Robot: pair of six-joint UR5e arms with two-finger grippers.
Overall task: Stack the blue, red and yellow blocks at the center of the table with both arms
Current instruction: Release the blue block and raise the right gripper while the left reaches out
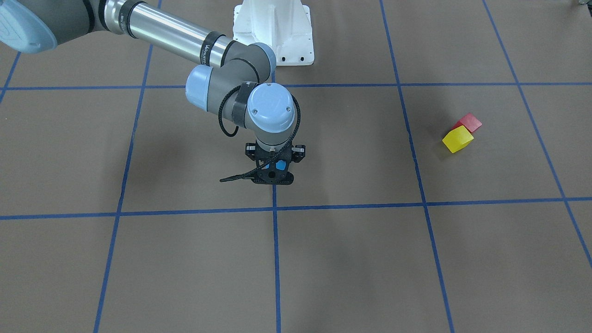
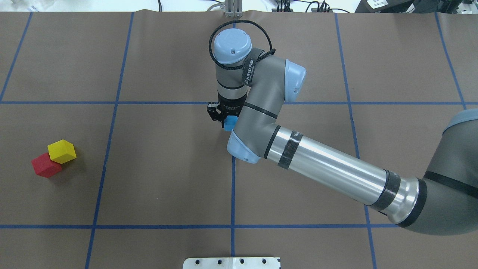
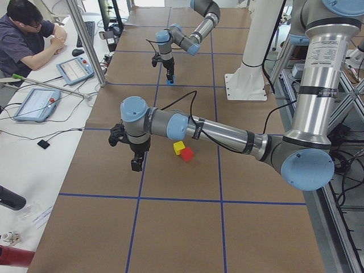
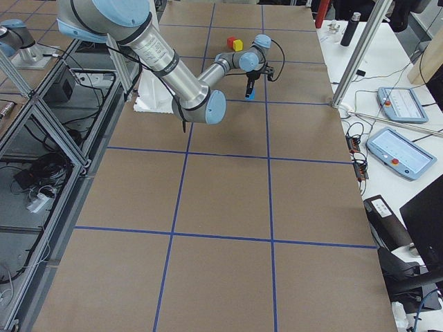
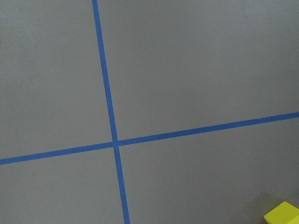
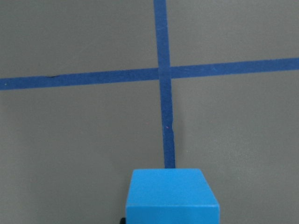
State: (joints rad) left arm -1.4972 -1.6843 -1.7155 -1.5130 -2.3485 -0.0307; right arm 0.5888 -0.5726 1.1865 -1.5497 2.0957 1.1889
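Note:
My right gripper (image 1: 276,172) hangs straight down over a tape line at the middle of the table (image 1: 360,259), shut on the light blue block (image 1: 280,165). That blue block (image 6: 173,196) fills the bottom centre of the right wrist view, low over a blue tape line. The red block (image 2: 45,165) and yellow block (image 2: 62,151) sit touching each other on the table's left side. My left gripper (image 3: 135,164) hovers near those two, seen only in the exterior left view, so I cannot tell its state. A corner of the yellow block (image 5: 282,214) shows in the left wrist view.
The white bolted pedestal (image 1: 273,32) stands at the robot's edge of the table. A person (image 3: 23,34) sits at a side desk with tablets, beyond an aluminium post (image 3: 85,40). The right arm's silver forearm (image 2: 328,168) crosses the table's right half.

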